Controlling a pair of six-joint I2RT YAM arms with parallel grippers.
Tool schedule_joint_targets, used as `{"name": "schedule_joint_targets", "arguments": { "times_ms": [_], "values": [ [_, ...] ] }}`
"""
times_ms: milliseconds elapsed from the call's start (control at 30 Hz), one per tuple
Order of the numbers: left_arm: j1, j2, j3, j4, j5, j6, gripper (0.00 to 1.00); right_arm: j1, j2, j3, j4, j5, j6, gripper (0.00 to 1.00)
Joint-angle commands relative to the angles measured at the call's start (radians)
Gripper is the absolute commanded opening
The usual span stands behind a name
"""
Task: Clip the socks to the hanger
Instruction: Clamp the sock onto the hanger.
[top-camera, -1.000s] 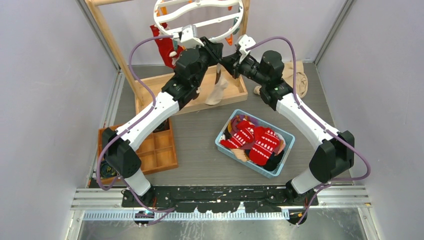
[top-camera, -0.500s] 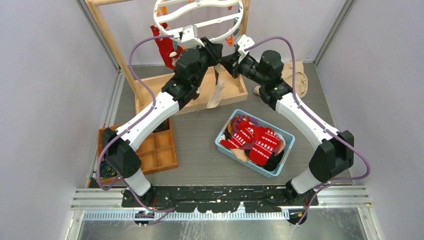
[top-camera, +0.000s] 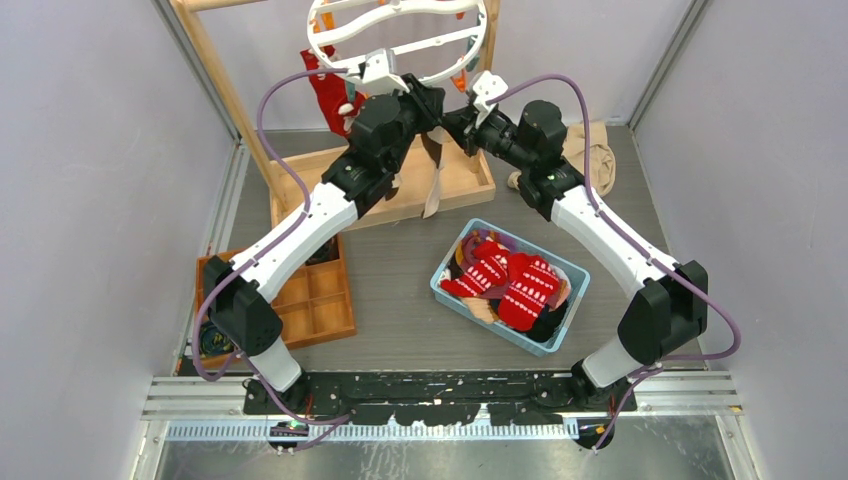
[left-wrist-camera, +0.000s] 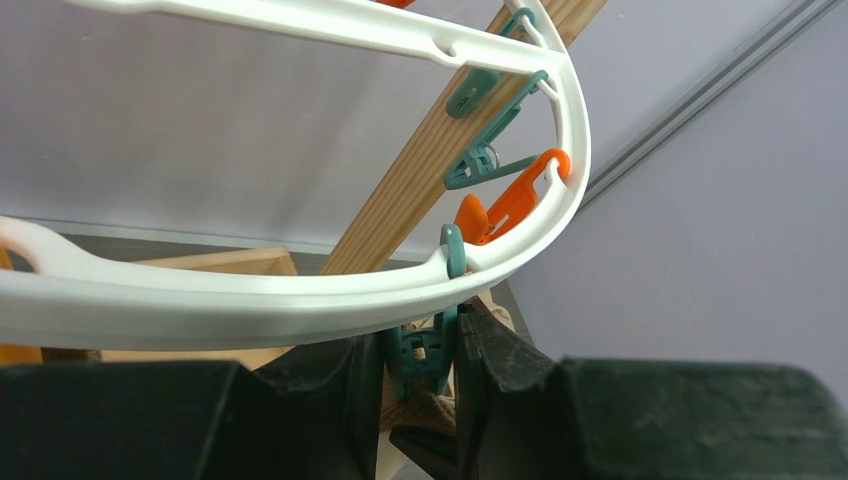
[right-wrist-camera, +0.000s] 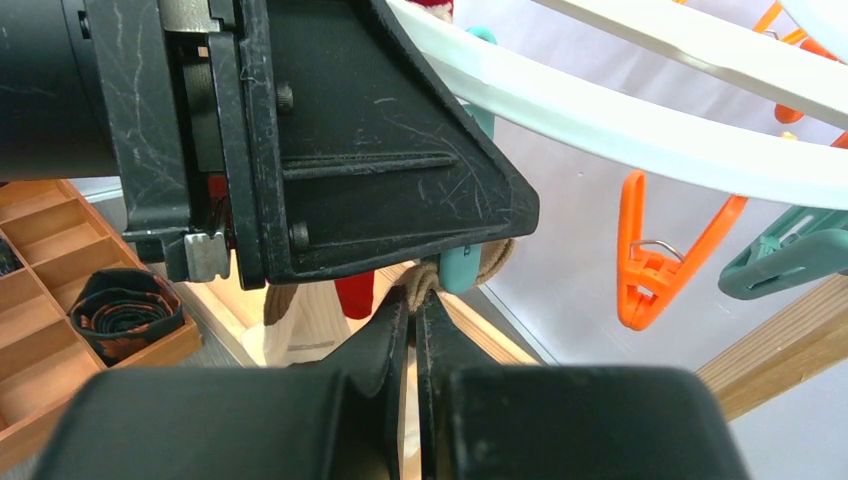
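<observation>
While the tan sock (top-camera: 433, 192) hung below the hanger's (left-wrist-camera: 250, 305) near rim, top pinched in the closed right gripper (right-wrist-camera: 413, 315), just beside a teal clip (left-wrist-camera: 427, 352), clip squeezed by the left gripper (left-wrist-camera: 422, 345), red socks (top-camera: 520, 285) well apart.

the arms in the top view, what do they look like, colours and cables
Both the left arm and right arm have white shells on the long links and bulky black joints. A purple cable loops along each, and a white camera mount sits at each wrist. The left pincer and right pincer have black fingers.
</observation>
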Motion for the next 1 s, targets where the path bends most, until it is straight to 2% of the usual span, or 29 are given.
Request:
{"name": "schedule_joint_targets", "arguments": {
  "times_ms": [0,367,967],
  "values": [
    [0.005,-0.001,0.051,-0.007,-0.028,0.017,0.03,0.003,-0.022,0.059,0.075,0.019,-0.025,0.01],
    [0.006,0.008,0.070,-0.039,-0.033,0.012,0.03,0.007,-0.038,0.060,0.074,0.007,-0.039,0.01],
    [0.006,0.000,0.080,-0.072,-0.066,0.019,0.03,0.016,-0.065,0.055,-0.057,0.072,-0.157,0.01]
  ]
}}
